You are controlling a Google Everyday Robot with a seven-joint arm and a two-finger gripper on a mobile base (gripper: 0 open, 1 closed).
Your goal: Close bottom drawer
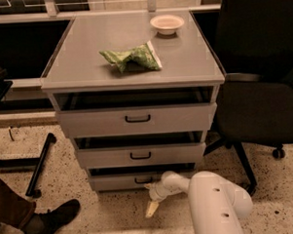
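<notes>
The bottom drawer (117, 181) is the lowest, narrowest grey drawer of the cabinet, with a small black handle (143, 179). It stands slightly pulled out, with a dark gap above its front. My gripper (152, 204) is low, just in front of and below the drawer front, a little right of the handle. A pale finger (151, 208) points down toward the floor. My white arm (216, 203) reaches in from the lower right.
The two upper drawers (137, 118) also stand slightly out. A green bag (130, 56) and a white bowl (167, 24) lie on the cabinet top. A black chair (259, 84) stands at the right. A person's shoe (51, 219) and a black stand leg (39, 165) are at the left.
</notes>
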